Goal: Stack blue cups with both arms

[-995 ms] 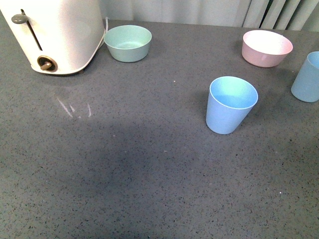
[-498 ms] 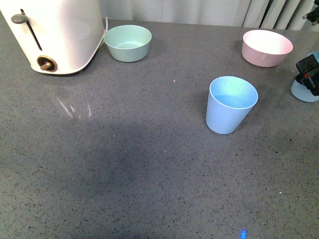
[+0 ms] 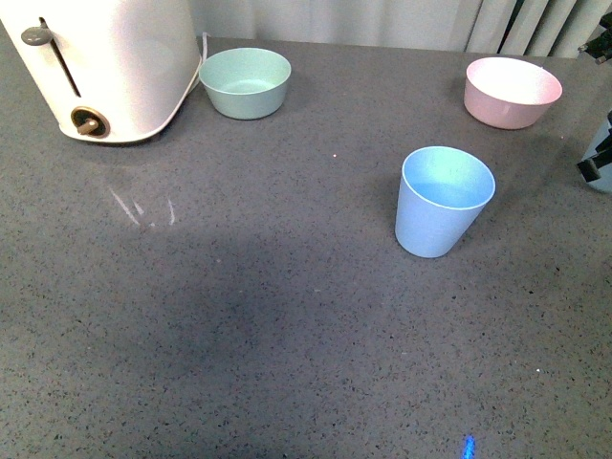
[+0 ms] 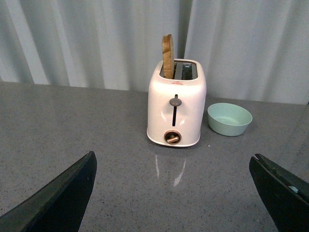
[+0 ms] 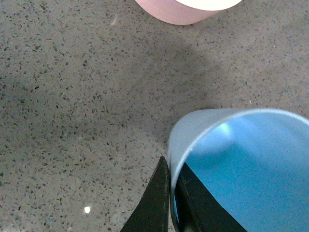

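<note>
Table (image 3: 287,335): grey speckled top that carries everything; a pale curtain (image 4: 96,43) hangs behind it.
Middle cup (image 3: 445,206): light blue tumbler, upright with its mouth up and empty. It stands right of centre in the front view, nearer the robot than the pink bowl. Nothing touches it.
Right cup (image 5: 251,169): matching light blue tumbler, well apart from the middle cup and not stacked. It sits at the far right edge of the front view, mostly cut off there. The right wrist view shows its rim and blue inside, near the pink bowl. Whether its base rests on the table cannot be told.
Right gripper (image 5: 171,166): pinching the right cup's wall at the rim, with one black finger (image 5: 157,203) outside the cup and the other inside. In the front view only a dark piece of it shows, at the right edge.
Left gripper (image 4: 172,157): spread wide and holding nothing, over bare table and facing the toaster; it is out of the front view.
Toaster (image 3: 105,67): white, at the far left, with a bread slice (image 4: 168,55) standing up out of one slot.
Mint bowl (image 3: 246,82): just beside the toaster, on its right in the front view.
Pink bowl (image 3: 512,92): far right, farther from the robot than the middle cup.
</note>
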`<state>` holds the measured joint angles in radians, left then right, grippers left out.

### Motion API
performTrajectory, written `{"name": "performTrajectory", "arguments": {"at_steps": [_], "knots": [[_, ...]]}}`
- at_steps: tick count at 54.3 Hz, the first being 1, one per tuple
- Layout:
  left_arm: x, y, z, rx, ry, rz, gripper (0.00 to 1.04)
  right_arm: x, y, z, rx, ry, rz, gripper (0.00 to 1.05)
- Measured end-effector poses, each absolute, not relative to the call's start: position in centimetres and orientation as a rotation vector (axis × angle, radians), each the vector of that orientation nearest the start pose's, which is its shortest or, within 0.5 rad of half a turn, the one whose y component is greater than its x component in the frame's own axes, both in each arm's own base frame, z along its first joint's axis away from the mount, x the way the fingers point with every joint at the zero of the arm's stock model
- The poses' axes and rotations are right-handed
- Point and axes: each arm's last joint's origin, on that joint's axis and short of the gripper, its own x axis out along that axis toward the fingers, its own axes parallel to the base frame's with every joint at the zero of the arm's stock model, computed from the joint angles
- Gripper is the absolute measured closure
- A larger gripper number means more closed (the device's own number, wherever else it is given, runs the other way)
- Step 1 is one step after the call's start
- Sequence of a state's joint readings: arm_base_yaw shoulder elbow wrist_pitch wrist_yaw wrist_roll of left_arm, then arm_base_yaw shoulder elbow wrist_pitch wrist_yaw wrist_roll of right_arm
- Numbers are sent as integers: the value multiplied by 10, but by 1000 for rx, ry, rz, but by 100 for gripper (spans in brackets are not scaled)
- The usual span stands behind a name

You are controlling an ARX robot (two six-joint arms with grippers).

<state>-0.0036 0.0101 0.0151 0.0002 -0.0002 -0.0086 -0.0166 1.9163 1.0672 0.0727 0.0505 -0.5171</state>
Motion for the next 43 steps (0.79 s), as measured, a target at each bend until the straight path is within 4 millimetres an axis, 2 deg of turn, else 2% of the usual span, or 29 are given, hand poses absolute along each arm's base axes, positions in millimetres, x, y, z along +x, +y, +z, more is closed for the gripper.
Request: {"name": "performTrajectory", "arguments": {"at_steps": [5,13,16,21,32,43], "knots": [[97,0,168,-9,-5,-3,9,376,-9,148,-515,763,145,103],[97,0,168,-9,-5,-3,9,352,-3,184,-495,691,230,103],[97,0,168,-9,-5,-3,9,343,8,201,-477,657,282,103],[97,0,168,-9,-5,-3,9,334,27,215,-440,622,366,103],[97,0,168,-9,-5,-3,9,313,90,226,-386,599,596,103],[97,0,168,-9,-5,-3,9,309,109,227,-391,601,652,103]]}}
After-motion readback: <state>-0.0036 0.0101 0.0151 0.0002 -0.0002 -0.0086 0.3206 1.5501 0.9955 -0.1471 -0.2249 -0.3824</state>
